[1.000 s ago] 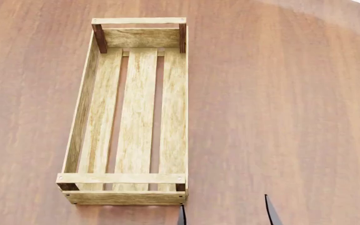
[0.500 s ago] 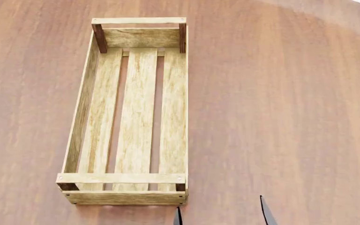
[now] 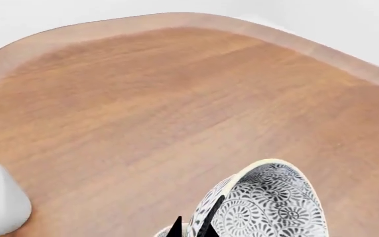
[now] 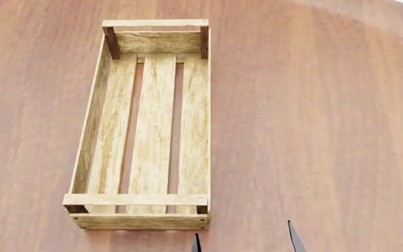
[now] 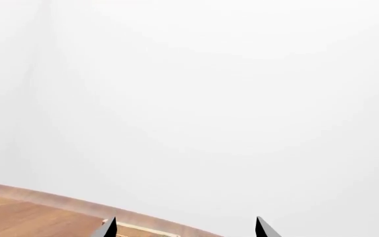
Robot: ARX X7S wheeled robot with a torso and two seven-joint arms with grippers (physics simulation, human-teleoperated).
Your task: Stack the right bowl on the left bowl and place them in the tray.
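The tray [image 4: 142,126] lay empty at table [image 4: 314,131] centre-left; the bowl [image 3: 268,205], seen only from the left wrist, looked rigid, glazed, slippery and breakable, best pinched at its rim. The left gripper [image 3: 193,228] appeared closed on that rim; the right gripper [image 4: 243,239] stood open, its tips shifted slightly leftward versus one second earlier.

A bare simulated scene: round wooden table [image 4: 314,131] against blank white surroundings.
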